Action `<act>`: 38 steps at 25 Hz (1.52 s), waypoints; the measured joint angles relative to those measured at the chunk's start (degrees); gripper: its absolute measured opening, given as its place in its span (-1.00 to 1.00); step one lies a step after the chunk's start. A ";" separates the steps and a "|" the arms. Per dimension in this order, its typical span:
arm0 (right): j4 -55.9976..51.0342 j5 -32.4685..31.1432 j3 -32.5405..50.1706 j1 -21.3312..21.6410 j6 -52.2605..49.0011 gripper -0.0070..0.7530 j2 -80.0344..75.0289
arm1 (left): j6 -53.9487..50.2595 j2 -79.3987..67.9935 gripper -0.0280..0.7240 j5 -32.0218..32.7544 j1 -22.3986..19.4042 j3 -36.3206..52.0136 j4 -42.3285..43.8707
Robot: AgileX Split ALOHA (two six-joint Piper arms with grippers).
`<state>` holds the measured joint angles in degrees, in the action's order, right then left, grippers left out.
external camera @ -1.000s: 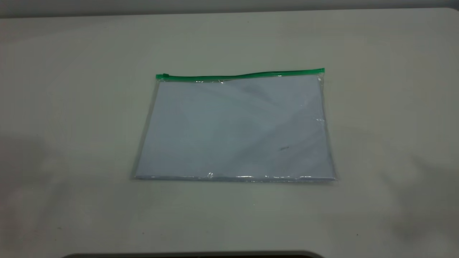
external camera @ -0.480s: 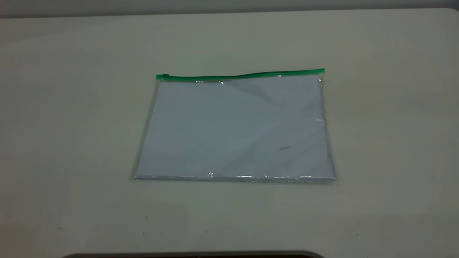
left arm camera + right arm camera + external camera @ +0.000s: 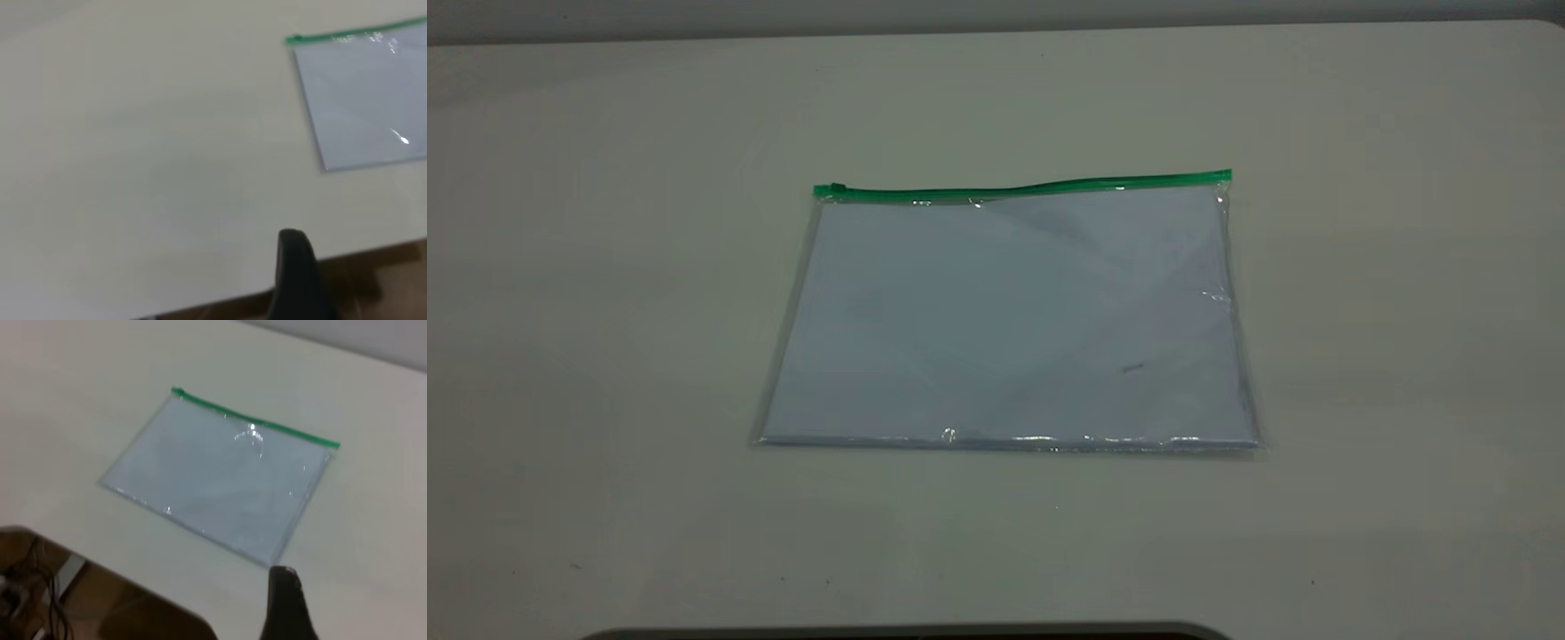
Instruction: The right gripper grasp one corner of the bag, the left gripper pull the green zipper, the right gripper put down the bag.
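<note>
The bag [image 3: 1009,320] lies flat mid-table [image 3: 605,267], green zipper [image 3: 1023,187] along its far edge, untouched. Both grippers sit back off it; can't tell their finger state.

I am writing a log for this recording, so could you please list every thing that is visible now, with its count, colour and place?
flat rectangular clear plastic bag: one, pale grey-blue sheets showing through, lying flat in the middle of the table.
thin green zipper strip: one, bright green, along the bag's far long edge; its small slider tab is at the left end.
table: one, off-white, under the bag.
left gripper: one, black, seen only in the left wrist view, at the table's near edge, apart from the bag.
right gripper: one, black, seen only in the right wrist view, near the bag's closest corner, not touching it.
</note>
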<state>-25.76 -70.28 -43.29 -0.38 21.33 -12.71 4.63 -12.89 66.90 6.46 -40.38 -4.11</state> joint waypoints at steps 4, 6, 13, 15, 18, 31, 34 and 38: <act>0.25 -0.25 2.70 0.00 -0.78 0.50 6.26 | 0.85 1.38 0.50 -0.05 0.00 4.66 -1.65; 1.65 -0.45 4.12 0.00 -1.04 0.50 8.85 | 1.47 1.38 0.50 -0.31 0.00 6.85 -1.79; 11.10 1.64 6.66 0.00 -6.80 0.50 13.38 | 1.90 1.38 0.50 -1.58 0.00 12.37 -1.79; 13.78 2.36 7.49 0.00 -7.50 0.50 13.69 | 1.90 1.38 0.50 -1.80 0.00 12.42 -1.79; 16.33 2.82 9.13 0.00 -7.83 0.50 13.73 | 1.99 1.38 0.50 -1.87 0.00 12.42 -1.79; 17.83 4.88 15.64 0.00 -7.88 0.50 13.73 | 1.93 1.38 0.50 -1.93 0.00 12.42 -1.81; 17.83 4.88 15.64 0.00 -7.88 0.50 13.73 | 1.93 1.38 0.50 -1.93 0.00 12.42 -1.81; 17.83 4.91 15.64 0.00 -7.88 0.50 13.73 | 1.93 1.38 0.50 -1.93 0.00 12.42 -1.81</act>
<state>-7.93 -65.37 -27.65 -0.38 13.45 1.01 6.57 -11.51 64.97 6.46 -27.96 -5.92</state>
